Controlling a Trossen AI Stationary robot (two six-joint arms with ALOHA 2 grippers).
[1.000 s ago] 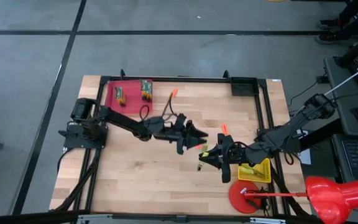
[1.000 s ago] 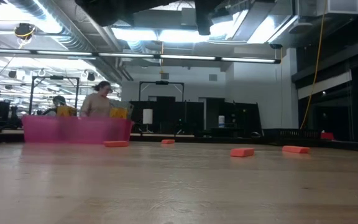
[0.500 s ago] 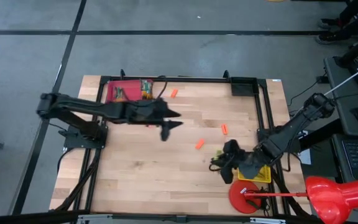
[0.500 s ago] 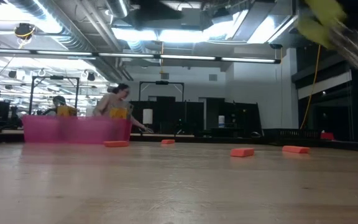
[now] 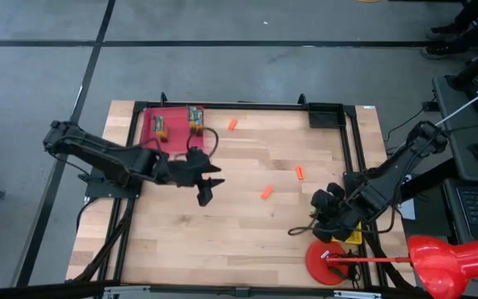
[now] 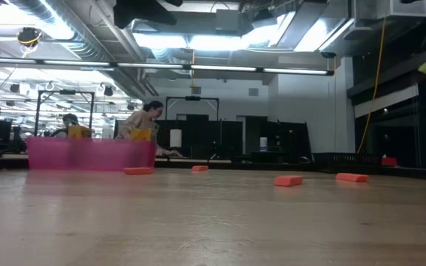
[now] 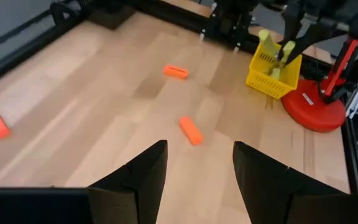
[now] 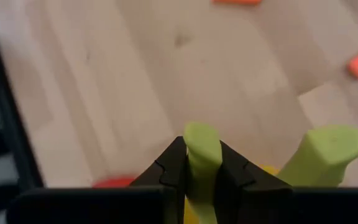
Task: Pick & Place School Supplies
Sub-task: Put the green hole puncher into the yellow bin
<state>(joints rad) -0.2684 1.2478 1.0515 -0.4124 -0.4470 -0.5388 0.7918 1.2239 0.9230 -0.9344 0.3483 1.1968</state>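
My right gripper point(image 5: 315, 223) hovers at the table's near right, beside the yellow mesh basket point(image 7: 271, 70), shut on small pliers with yellow-green handles point(image 8: 202, 149). My left gripper point(image 7: 197, 177) stands open and empty above the table's left middle point(image 5: 206, 187). Orange stubby pieces lie flat on the wood point(image 5: 266, 193) point(image 5: 299, 173) point(image 5: 232, 124). Two yellow-and-green things lie in the pink tray point(image 5: 150, 137) at the far left. My right gripper pinches one yellow-green handle of the pliers point(image 8: 202, 142) between its two fingers. The other handle point(image 8: 328, 152) sticks out free beside the fingers. The fingers slant down toward the table. The pliers are lifted clear of the wood.
A red round base point(image 5: 329, 264) stands at the near right corner, next to the basket. A black frame point(image 5: 247, 105) runs along the table's edges. Bare wood lies open in the near left and middle. People show in the room beyond point(image 6: 143, 122).
My left gripper has drawn back from the table's middle toward the left edge and tipped up toward level. My right gripper has carried the pliers toward the near right, toward the yellow basket, and tipped downward.
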